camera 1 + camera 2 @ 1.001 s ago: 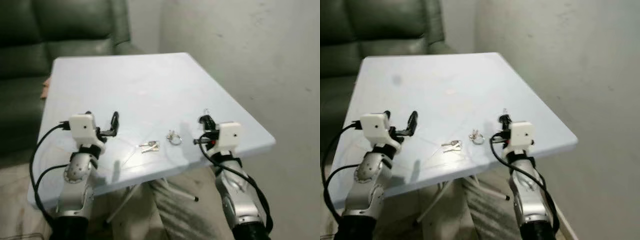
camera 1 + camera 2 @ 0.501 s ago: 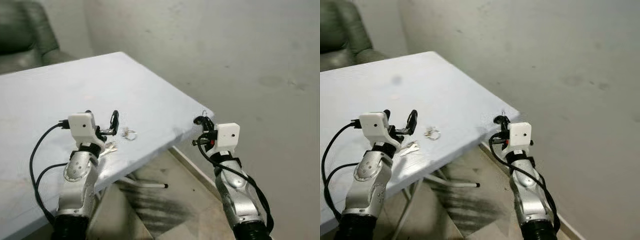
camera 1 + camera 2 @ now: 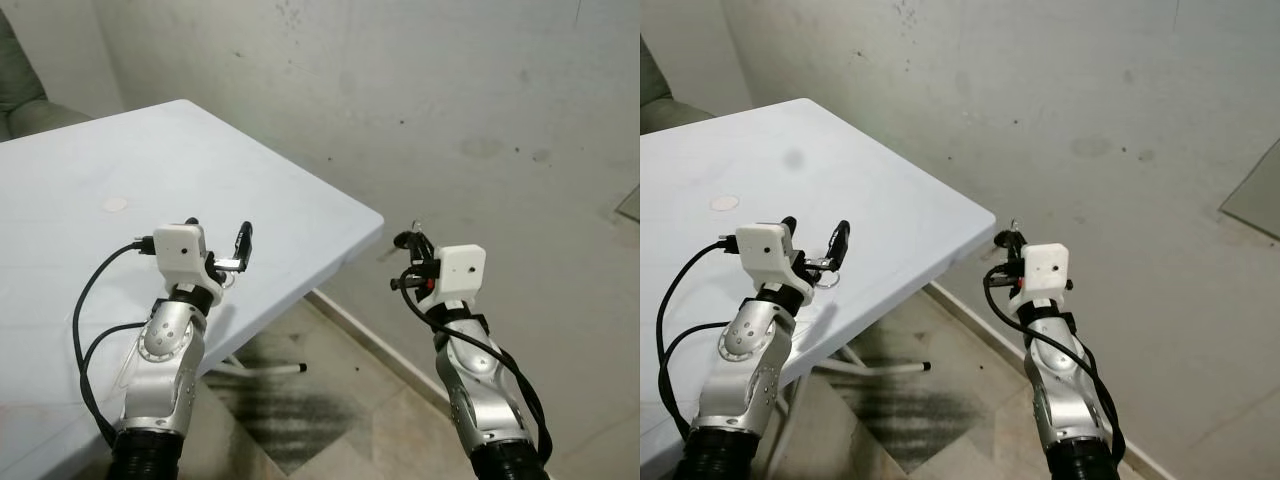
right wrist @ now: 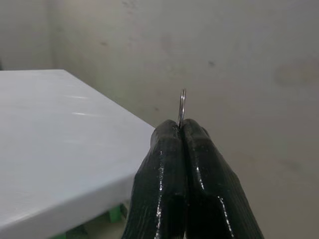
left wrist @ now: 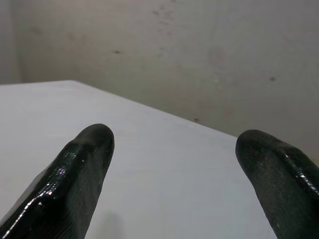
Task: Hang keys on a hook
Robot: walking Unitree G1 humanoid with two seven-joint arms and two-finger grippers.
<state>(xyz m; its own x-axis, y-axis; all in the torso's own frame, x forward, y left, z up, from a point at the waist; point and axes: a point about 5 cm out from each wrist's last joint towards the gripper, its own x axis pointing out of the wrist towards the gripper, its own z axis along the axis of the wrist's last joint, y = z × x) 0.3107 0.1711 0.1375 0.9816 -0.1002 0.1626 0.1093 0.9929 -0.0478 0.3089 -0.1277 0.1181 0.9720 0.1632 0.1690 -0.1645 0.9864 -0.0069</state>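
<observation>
R claw (image 4: 182,130) clenched on a thin key ring (image 4: 182,106), ring edge-on, sticking up at 12 past the tips. L claw (image 5: 174,164) released over counter (image 3: 120,170). Hook not seen; wall (image 3: 450,100) lies ahead, R arm nearer.

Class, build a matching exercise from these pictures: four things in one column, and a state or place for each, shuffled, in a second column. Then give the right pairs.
Things:
1. left gripper
2. right gripper
3. key ring
4. table

States or places:
A. white, on the robot's left
B. fingers spread apart, above the table's edge
C. thin metal loop, sticking out from between closed fingertips
D. fingers pressed together, off the table, before the wall

Pairs: 1-B, 2-D, 3-C, 4-A
</observation>
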